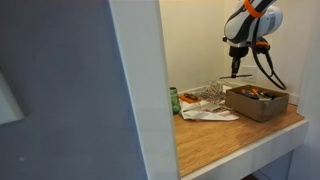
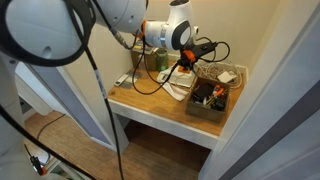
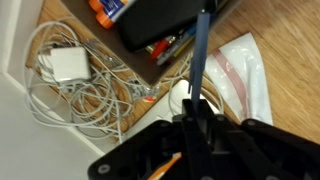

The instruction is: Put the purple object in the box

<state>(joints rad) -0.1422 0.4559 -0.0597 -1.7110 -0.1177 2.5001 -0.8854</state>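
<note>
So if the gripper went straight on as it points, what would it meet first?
Likely the plastic bag beside the box, not the box's inside: the gripper, holding the purple object, points down just off the box's edge. Depth is unclear; the rim is possible.

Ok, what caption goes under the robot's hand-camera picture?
Gripper holds a thin purple object near the box, white charger and tangled cables alongside.

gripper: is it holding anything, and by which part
The gripper pinches a thin purple stick near its middle; one end sticks out toward the box.
</note>
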